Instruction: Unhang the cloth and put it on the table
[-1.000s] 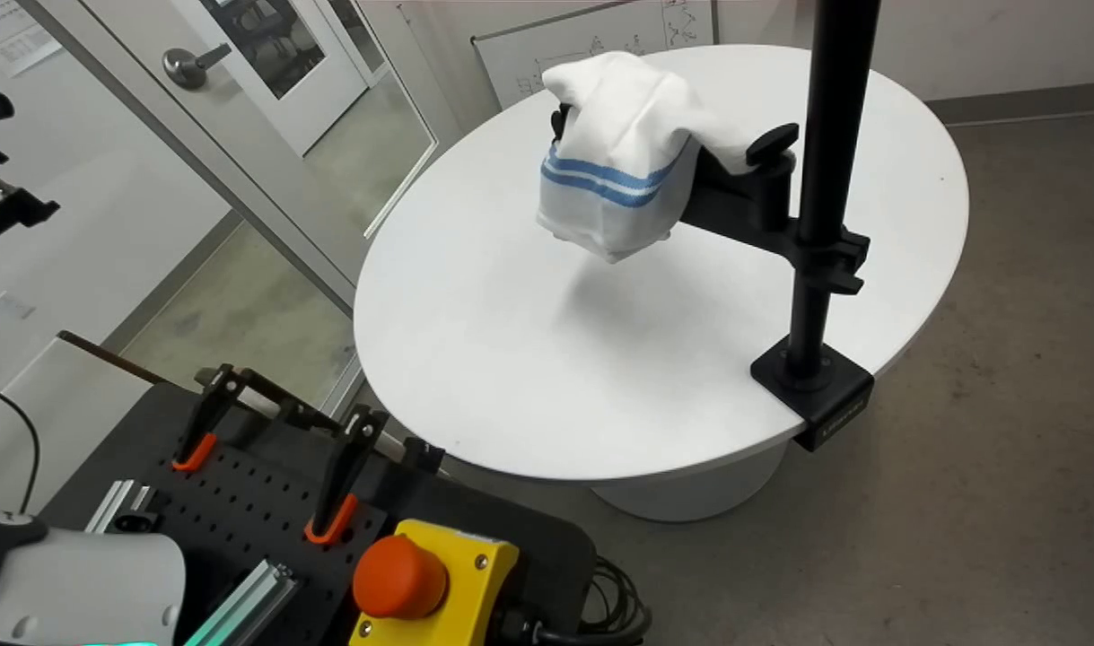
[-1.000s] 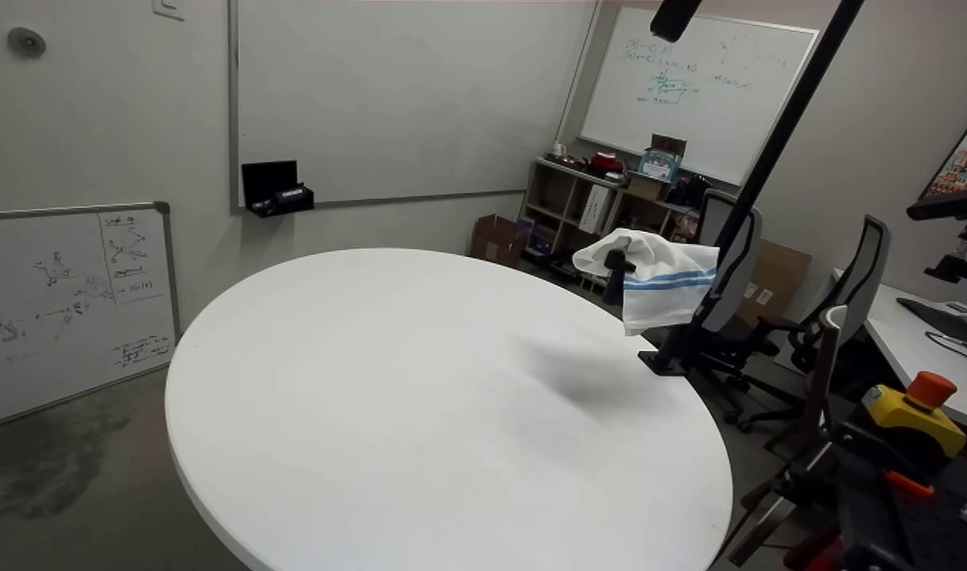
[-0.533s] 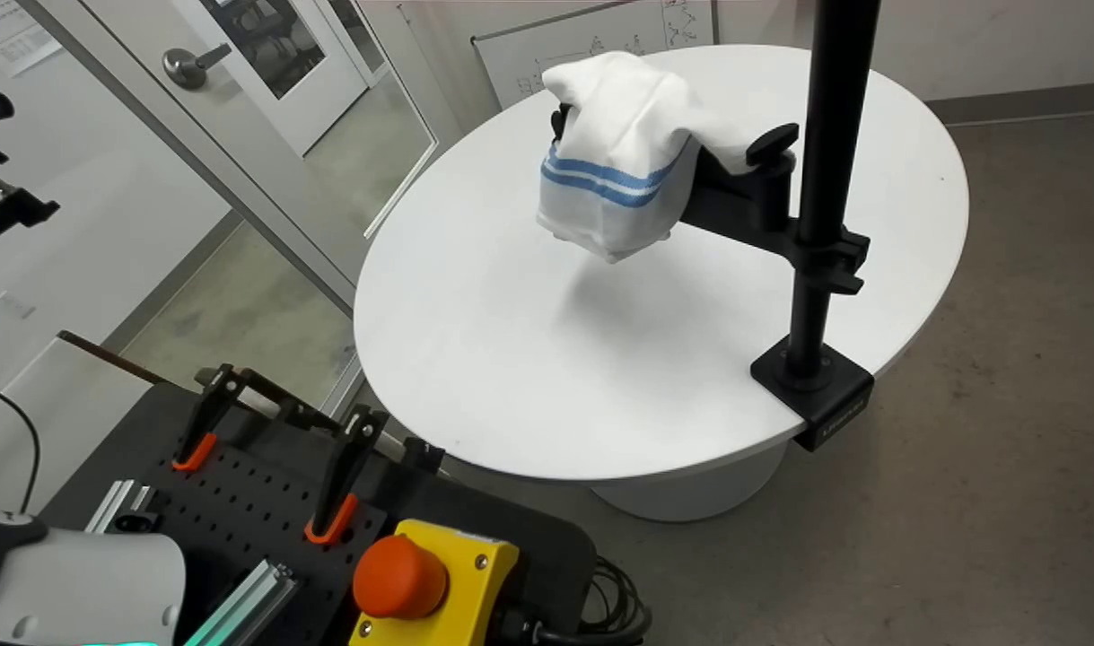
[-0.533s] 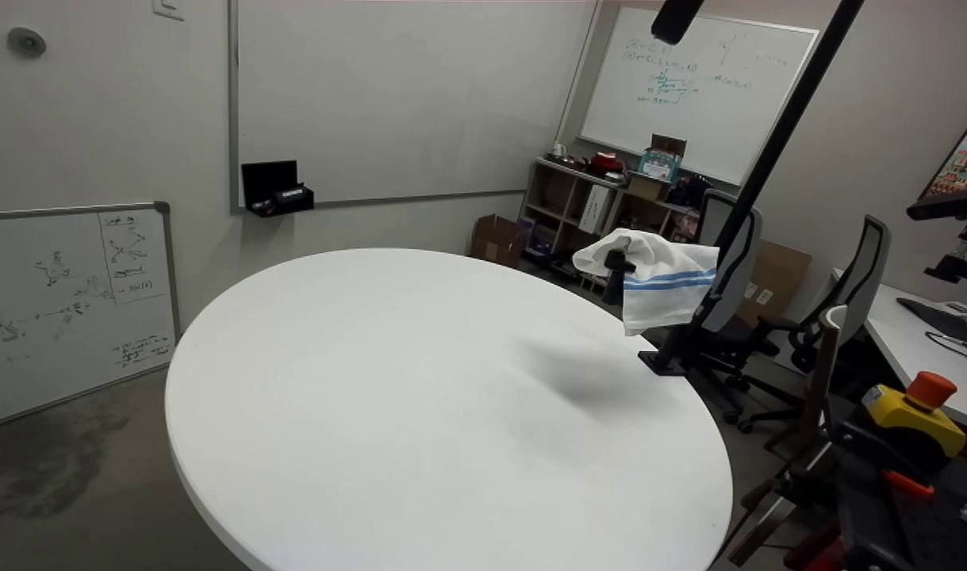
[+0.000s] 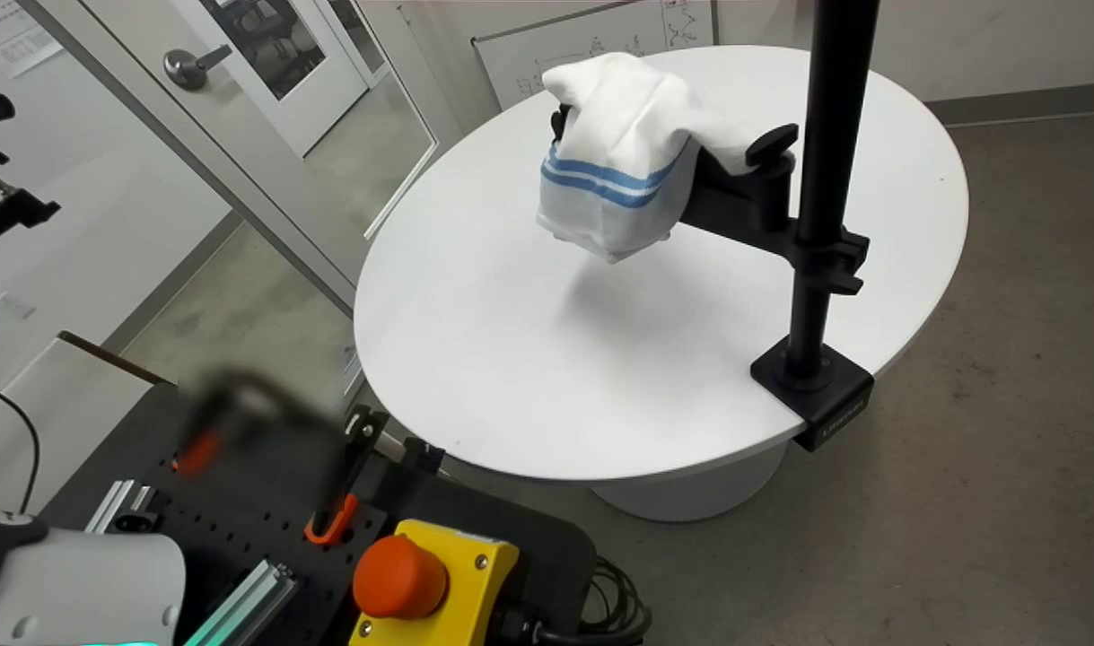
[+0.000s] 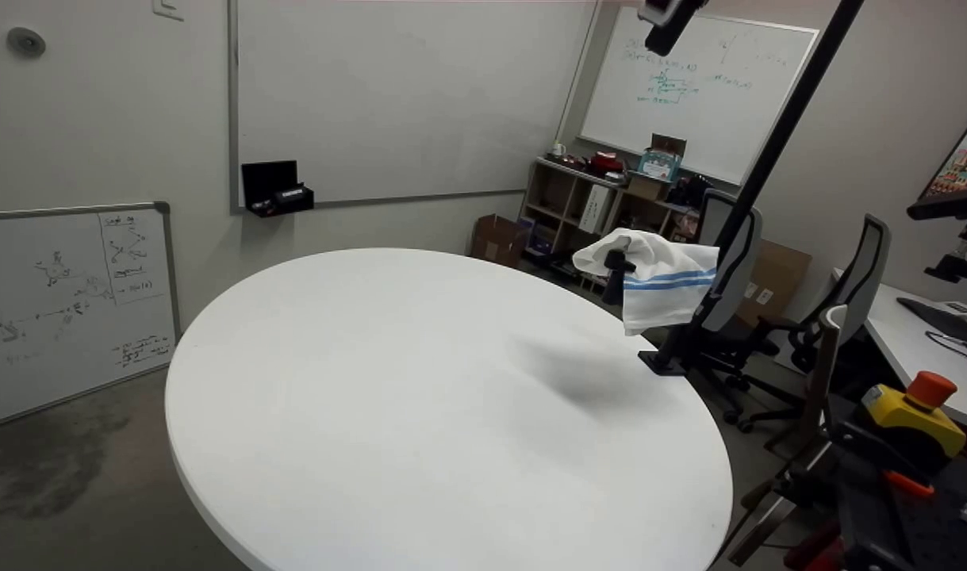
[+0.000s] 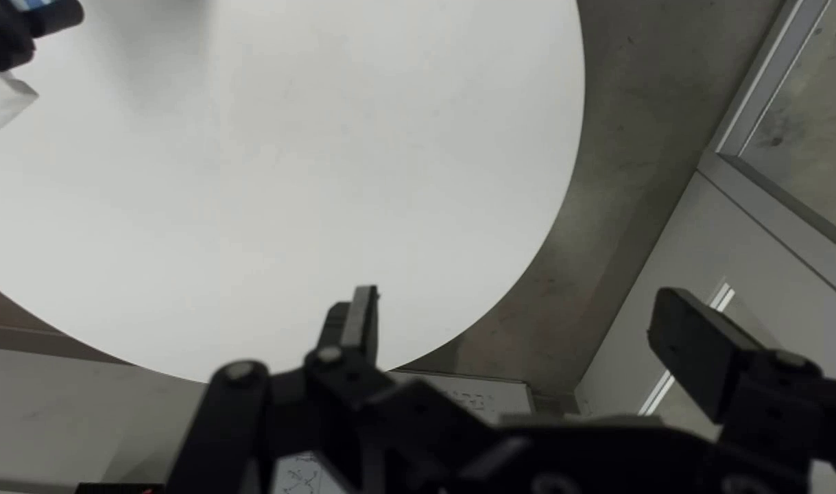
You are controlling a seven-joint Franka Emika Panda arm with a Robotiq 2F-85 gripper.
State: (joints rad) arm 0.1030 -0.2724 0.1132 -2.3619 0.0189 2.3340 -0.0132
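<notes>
A white cloth with blue stripes hangs draped over a black holder arm above the round white table. The cloth and the table also show in an exterior view. In the wrist view a corner of the cloth shows at the top left, beside the dark holder end. My gripper is open, with nothing between its fingers. It points over the table's edge, apart from the cloth. A dark part of my arm or gripper enters at the top of an exterior view.
A tall black pole carries the holder arm and is clamped at the table's edge by a black base. A yellow box with a red button and orange-tipped clamps are on the black robot stand.
The dark part at the top of an exterior view has come slightly lower, with a grey piece now showing. A blurred patch now covers a clamp on the stand. The cloth has not moved.
</notes>
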